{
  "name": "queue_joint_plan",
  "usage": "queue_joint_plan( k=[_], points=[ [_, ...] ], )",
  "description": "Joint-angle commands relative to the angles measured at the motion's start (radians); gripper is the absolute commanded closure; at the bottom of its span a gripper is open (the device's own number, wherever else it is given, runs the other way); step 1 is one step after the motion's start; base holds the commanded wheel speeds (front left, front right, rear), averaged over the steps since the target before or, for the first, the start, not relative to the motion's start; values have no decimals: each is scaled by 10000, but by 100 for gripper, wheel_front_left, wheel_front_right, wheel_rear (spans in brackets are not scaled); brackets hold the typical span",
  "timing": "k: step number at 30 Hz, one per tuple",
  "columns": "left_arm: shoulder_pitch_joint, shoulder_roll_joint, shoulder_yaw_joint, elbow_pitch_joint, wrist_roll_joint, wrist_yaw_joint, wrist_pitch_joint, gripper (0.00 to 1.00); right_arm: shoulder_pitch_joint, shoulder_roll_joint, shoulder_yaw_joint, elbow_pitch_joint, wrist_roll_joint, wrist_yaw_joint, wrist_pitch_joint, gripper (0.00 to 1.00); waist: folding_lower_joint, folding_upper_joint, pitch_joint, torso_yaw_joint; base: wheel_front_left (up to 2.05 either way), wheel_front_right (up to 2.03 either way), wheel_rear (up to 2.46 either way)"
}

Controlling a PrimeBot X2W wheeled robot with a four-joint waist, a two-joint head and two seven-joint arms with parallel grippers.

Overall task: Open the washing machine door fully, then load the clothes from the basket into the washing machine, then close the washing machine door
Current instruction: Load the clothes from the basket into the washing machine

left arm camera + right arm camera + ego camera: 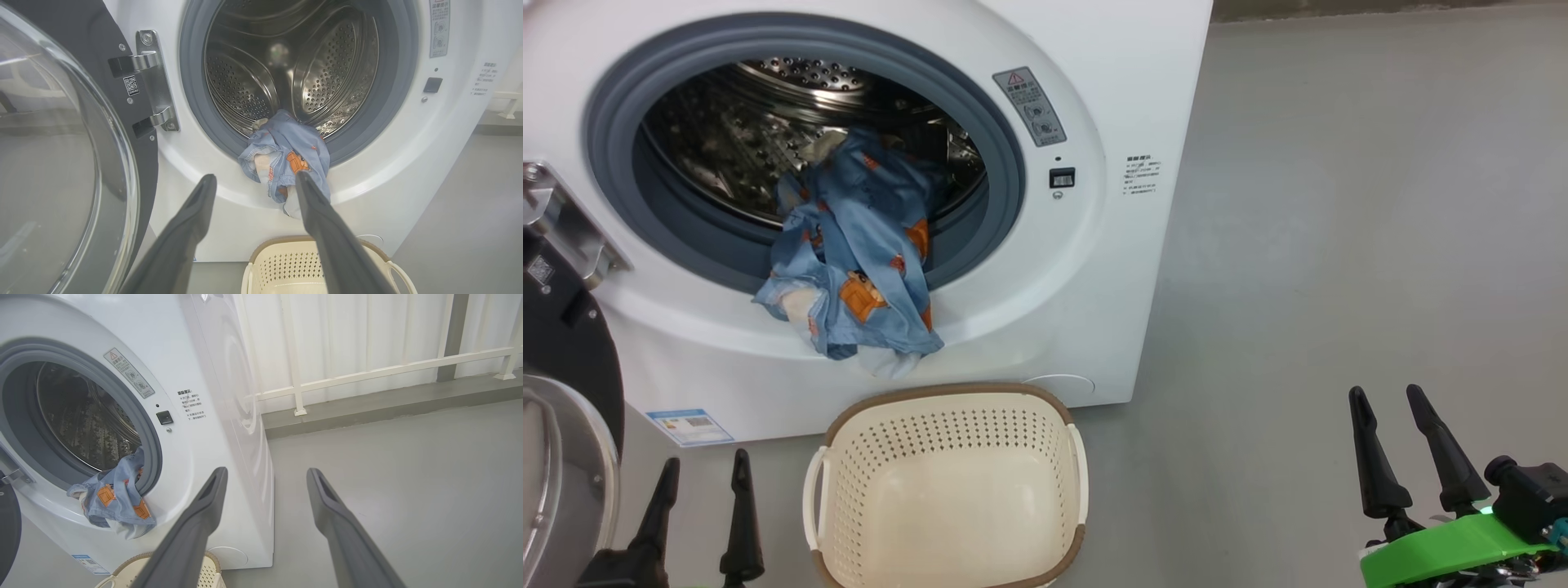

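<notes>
Two end effectors in head view, both with fingers spread wide and nothing held: left end effector (706, 459) low beside the basket (947, 433), right end effector (1385, 396) well apart over bare floor (1339, 245).

Surroundings: white railing (367, 371) behind the washing machine (1094, 269). Blue label (690, 426) at its lower front corner. Basket stands on the floor just in front of the machine, directly under the hanging cloth; its inside bottom shows bare.

Washing machine door (61, 143) is swung out on its steel hinge (153, 77) at the opening's left side, glass bowl bulging toward the left wrist camera.

Clothes (858, 245): light blue bundle with orange prints, half in the drum (253, 81), draped over the lower rim of the grey gasket (605, 122) and down the white front. Long axis runs from drum to floor, loose end pointing at the basket's rear rim, not touching it.

Hard to read: pale fabric shows at the bundle's bottom; cannot tell whether it is a second garment. Door is cut off at the head view's left edge. Basket's near edge is cut off at the bottom.
</notes>
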Motion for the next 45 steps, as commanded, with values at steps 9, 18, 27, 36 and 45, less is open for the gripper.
queue_joint_plan(
  k=[9,18,27,36,45],
  points=[
    [152,88,236,-551,118,66,-55,0,25,-236,164,-284,-63,44,-80,0,0,0,11,2,0,0,0],
    [119,68,162,-427,8,48,-55,0,53,-258,150,-313,-94,44,-80,0,0,0,17,15,0,0,0],
    [-123,60,110,-209,-69,-3,-55,0,-87,-218,190,-377,-80,44,-80,0,0,0,406,-4,0,0,0],
    [-870,75,-15,159,-99,-92,-55,0,-470,-134,164,-502,-123,44,-80,0,0,0,1380,24,0,0,0],
    [-2489,251,-241,1331,-462,-223,-55,0,-1179,1,158,-686,-232,44,-80,0,0,0,2697,-90,0,0,0]
  ],
)
